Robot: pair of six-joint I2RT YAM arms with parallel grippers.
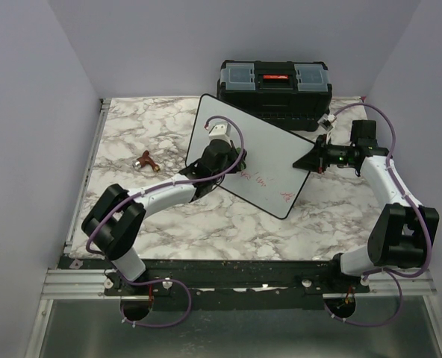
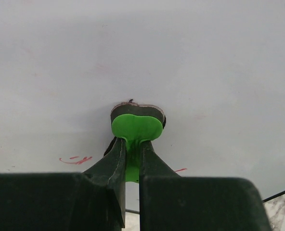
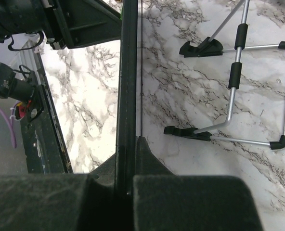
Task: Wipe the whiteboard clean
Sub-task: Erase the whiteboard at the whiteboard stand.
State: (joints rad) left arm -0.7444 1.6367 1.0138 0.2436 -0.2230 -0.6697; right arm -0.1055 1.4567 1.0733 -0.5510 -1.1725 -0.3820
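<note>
The whiteboard (image 1: 269,160) stands tilted at the table's middle, white with a thin black frame and faint red marks (image 1: 260,181) near its lower edge. My left gripper (image 1: 236,160) is shut on a green eraser (image 2: 135,126) and presses its dark pad against the board's face (image 2: 190,62); red marks (image 2: 76,160) lie just right of the fingers. My right gripper (image 1: 316,158) is shut on the board's right edge, seen edge-on as a black frame (image 3: 128,82) between the fingers. The board's wire stand (image 3: 239,82) with black feet rests on the marble behind it.
A black toolbox (image 1: 275,86) with a red latch stands at the back, just behind the board. A small brown object (image 1: 145,160) lies on the marble table (image 1: 228,224) at the left.
</note>
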